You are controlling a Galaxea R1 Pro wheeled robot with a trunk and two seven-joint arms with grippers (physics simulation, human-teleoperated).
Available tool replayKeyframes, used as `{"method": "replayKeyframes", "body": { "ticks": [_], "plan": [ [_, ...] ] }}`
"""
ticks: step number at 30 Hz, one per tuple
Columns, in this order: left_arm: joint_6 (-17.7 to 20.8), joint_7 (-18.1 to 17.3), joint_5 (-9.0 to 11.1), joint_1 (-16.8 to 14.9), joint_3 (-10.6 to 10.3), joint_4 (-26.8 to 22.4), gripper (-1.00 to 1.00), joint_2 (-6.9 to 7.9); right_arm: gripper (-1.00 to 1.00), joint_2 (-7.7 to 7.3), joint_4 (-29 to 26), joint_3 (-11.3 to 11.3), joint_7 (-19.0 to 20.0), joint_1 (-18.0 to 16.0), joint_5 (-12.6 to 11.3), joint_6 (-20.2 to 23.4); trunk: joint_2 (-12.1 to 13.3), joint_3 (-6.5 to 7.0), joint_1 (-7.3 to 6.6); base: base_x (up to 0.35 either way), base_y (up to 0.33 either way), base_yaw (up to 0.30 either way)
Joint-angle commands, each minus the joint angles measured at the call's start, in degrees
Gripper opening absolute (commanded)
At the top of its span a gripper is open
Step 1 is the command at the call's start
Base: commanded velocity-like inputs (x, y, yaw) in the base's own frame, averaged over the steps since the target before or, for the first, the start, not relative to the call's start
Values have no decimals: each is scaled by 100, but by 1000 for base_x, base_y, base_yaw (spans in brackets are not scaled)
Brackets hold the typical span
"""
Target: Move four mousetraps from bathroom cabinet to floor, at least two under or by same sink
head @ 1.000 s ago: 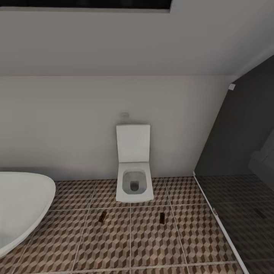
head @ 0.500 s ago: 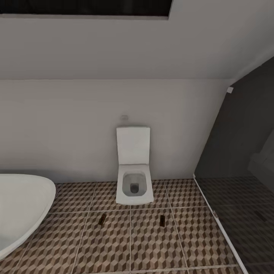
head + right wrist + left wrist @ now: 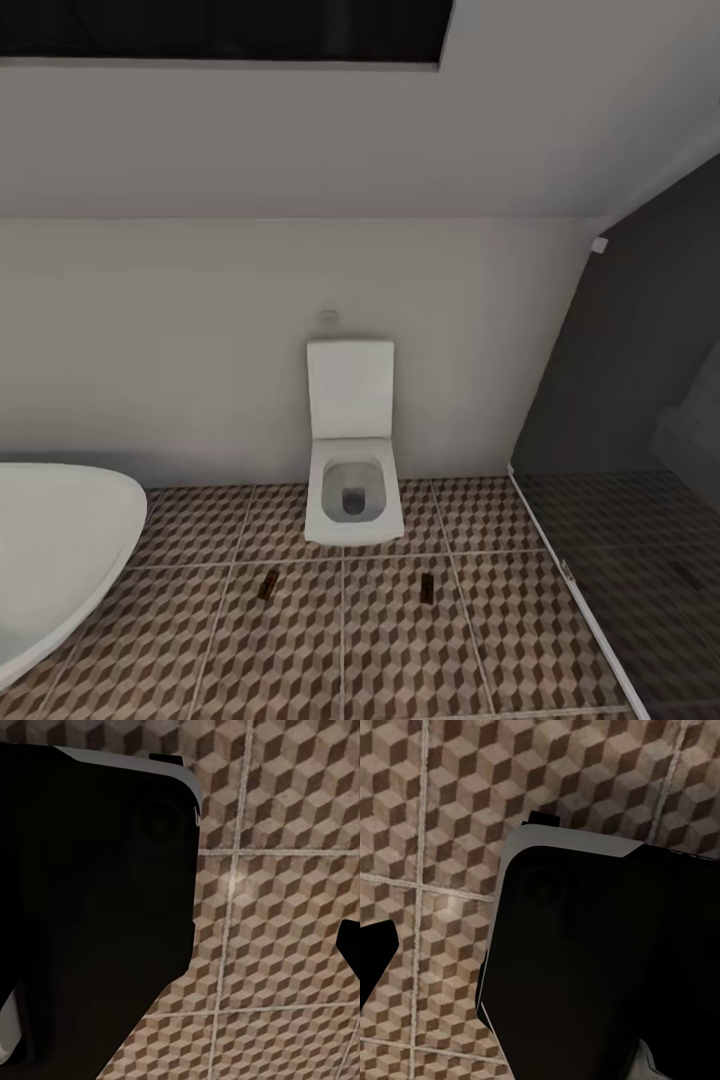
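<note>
Facing toilet (image 3: 352,480); two mousetraps (image 3: 267,586) (image 3: 427,586) already on bathroom floor (image 3: 400,640). Pincer state: both open and empty. Next: fetch remaining traps, find sink.

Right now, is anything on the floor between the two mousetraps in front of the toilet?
No. In the head view, the left mousetrap and right mousetrap have only bare patterned bathroom floor between them, crossed by one grout line; the toilet sits behind that stretch.
</note>
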Motion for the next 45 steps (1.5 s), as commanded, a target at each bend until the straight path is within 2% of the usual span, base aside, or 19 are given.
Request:
{"method": "replayKeyframes", "body": {
  "ticks": [1,45],
  "plan": [
    [-12,17,39,-2,-49,0,100,0,100,1,18,-48,-29,-7,55,-32,-6,2,1,0,0,0],
    [-12,16,39,-2,-49,0,100,0,100,-2,18,-44,-29,-7,58,-35,-6,399,1,0,0,0]
  ]
}}
